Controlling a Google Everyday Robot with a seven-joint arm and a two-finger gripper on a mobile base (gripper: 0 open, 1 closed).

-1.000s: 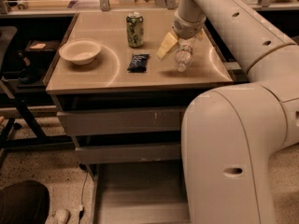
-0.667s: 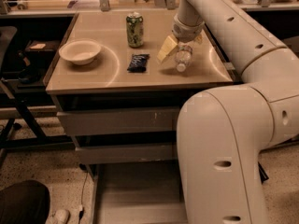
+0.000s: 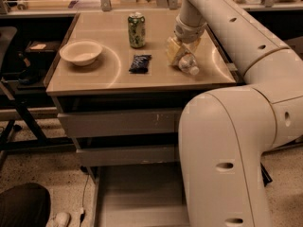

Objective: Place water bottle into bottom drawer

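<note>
Camera view gives you the pincer [image 3: 182, 55] closing on the tilted bottle [image 3: 189, 65] above the worktop [image 3: 94, 79] (bottle's base hidden); the arm [image 3: 232, 150] blocks the open bottom drawer's [image 3: 137, 193] right side.

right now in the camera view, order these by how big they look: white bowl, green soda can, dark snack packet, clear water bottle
1. white round bowl
2. green soda can
3. dark snack packet and clear plastic water bottle: alike. The gripper, right of the can, hides part of the bottle.
</note>
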